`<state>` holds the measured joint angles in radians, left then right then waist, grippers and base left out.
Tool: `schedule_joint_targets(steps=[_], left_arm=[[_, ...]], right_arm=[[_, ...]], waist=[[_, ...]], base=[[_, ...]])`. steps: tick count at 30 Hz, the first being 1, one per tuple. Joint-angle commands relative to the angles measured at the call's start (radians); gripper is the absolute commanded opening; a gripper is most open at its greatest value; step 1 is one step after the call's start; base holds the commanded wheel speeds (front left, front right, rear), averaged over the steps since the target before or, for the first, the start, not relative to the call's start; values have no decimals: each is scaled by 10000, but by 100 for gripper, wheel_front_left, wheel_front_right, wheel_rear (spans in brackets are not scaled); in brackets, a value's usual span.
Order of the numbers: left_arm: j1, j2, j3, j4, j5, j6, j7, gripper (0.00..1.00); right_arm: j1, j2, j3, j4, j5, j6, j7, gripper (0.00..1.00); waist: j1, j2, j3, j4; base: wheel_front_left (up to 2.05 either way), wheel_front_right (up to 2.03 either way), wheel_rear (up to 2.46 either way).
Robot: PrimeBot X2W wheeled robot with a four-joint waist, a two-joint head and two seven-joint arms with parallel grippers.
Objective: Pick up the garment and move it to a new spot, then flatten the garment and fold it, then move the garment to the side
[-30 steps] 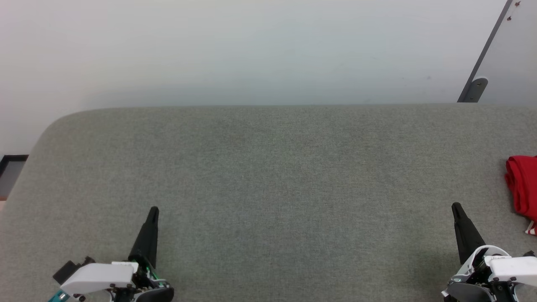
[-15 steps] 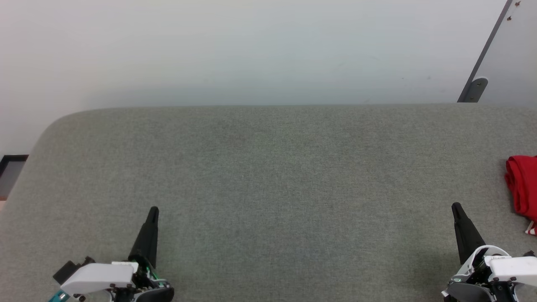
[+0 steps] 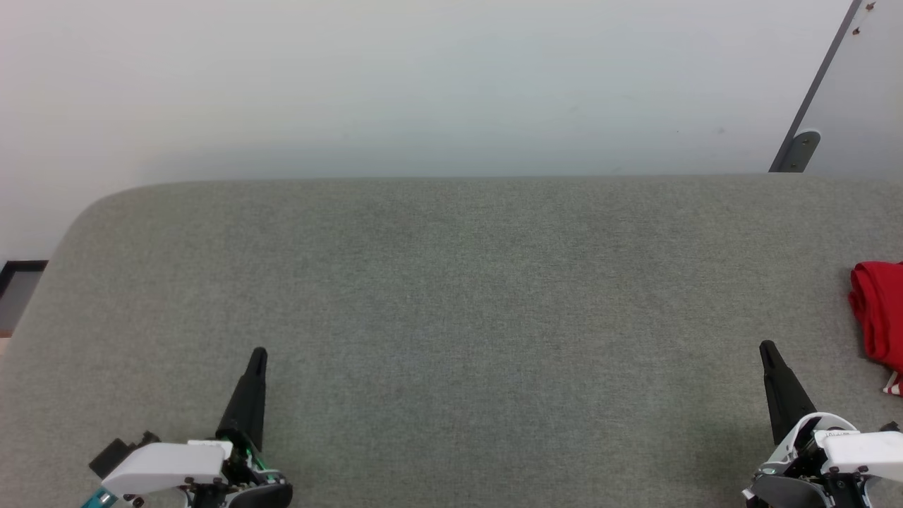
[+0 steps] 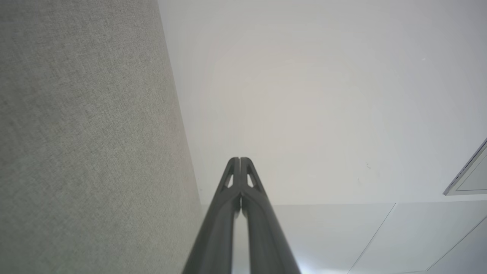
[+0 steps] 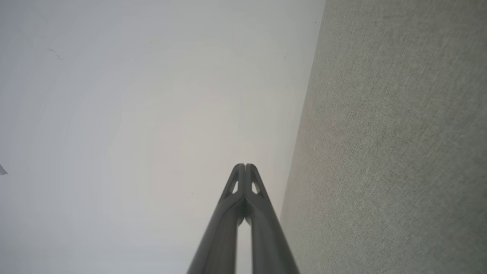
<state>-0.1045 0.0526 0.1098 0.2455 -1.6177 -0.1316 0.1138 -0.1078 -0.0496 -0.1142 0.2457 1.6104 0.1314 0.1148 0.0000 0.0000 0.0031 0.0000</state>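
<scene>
The tabletop is a wide, flat surface covered in grey-green woven fabric. It has a rounded corner at 10 o'clock and a straight far edge at 12 o'clock. Lying directly on it at 3 o'clock is a bright red soft knit garment, folded in layers and cut off by the picture edge. A white edge band with thin red stripes shows at the garment's near end.

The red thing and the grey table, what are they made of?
The garment looks like soft matte cloth, maybe knit: it lies in rounded folds. The table seems covered in grey woven fabric: a fine speckled weave shows, no shine.
</scene>
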Motion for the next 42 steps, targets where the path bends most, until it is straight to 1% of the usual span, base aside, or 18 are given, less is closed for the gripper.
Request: schedule_joint_targets(steps=[1,42], left_arm=[[-103,-19,26,22,49,20,-3,0],[-105,-29,43,22,65,18,20,0]], right_arm=[[-30,-13,8,1,50,-14,14,0],[-30,-13,9,1,51,-14,14,0]], waist=[[0,0,0,0],[0,0,0,0]], base=[[0,0,0],[0,0,0]])
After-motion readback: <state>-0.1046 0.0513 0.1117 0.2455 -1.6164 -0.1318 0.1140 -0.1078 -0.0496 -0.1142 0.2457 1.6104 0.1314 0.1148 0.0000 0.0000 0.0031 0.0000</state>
